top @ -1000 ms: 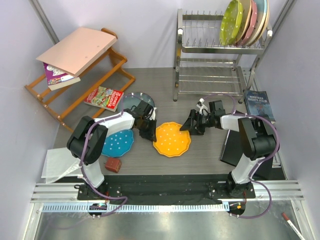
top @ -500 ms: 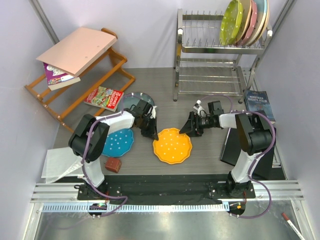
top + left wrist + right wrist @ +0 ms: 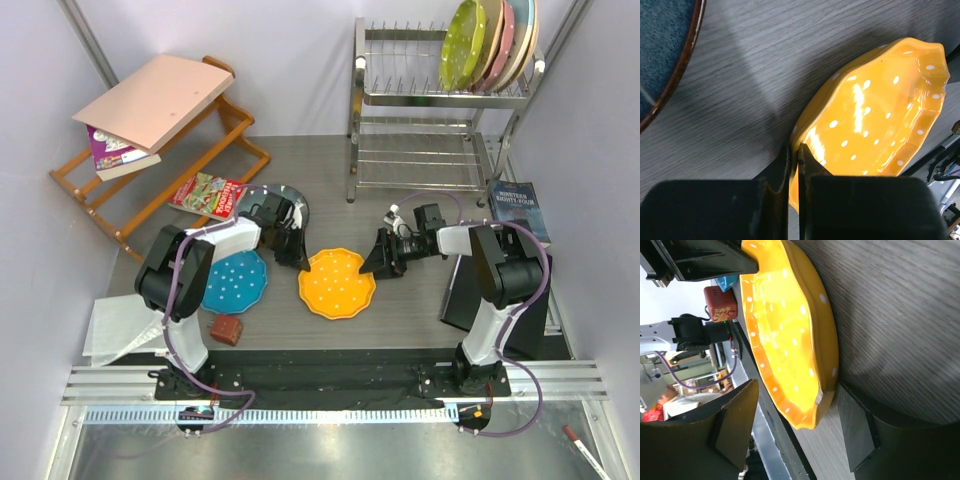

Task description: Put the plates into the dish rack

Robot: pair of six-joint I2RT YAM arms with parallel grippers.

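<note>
The orange plate (image 3: 338, 283) lies mid-table, its left edge tipped up. My left gripper (image 3: 296, 261) is shut on that left rim (image 3: 794, 156), the orange plate (image 3: 875, 115) spreading out beyond the jaws. My right gripper (image 3: 376, 262) stands open at the opposite rim, and the orange plate (image 3: 785, 340) reaches in between its fingers (image 3: 855, 430). The blue plate (image 3: 235, 282) lies flat in front of the left forearm. The dark speckled plate (image 3: 270, 200) sits behind it, partly hidden. The lime green plate (image 3: 462, 45) stands in the top tier of the dish rack (image 3: 420, 100).
Cream and pink plates (image 3: 500, 40) stand beside the green one. A wooden shelf (image 3: 150, 150) with a board and books is at the back left. A red-brown block (image 3: 225, 329) and white paper (image 3: 115, 330) lie front left. Dark books (image 3: 519, 208) lie at the right.
My left gripper has shut on the orange plate's left rim and drawn the plate a little leftward. The right gripper has shifted slightly toward the front, staying open.
</note>
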